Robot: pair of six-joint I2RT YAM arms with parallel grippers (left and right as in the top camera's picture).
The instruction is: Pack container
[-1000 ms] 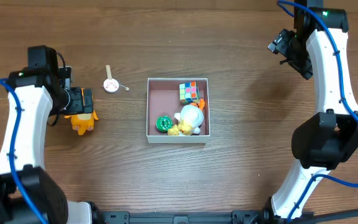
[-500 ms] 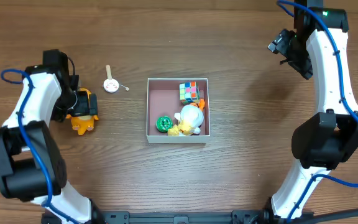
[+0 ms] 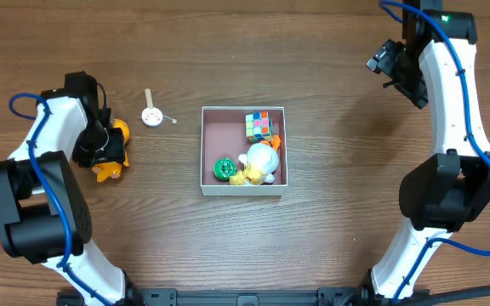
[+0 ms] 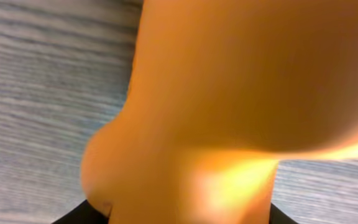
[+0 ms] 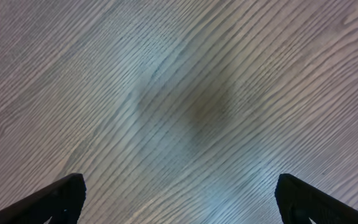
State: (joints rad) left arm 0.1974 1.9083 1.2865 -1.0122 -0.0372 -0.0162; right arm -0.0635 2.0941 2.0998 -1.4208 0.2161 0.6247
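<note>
Orange toy [image 4: 216, 93] is crowding my left gripper [image 3: 105, 149], clamped or not I cannot tell; a loose hold is risking a drop short of the container [image 3: 224, 136] sitting mid-table; my right gripper [image 5: 179, 199] is gaping

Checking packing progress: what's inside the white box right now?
The container holds a multicoloured puzzle cube, a green round toy and a white, yellow and orange plush toy. Anything beneath the plush is covered.

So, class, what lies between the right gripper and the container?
Nothing: the overhead view shows only bare wooden table between the right gripper and the container.
</note>
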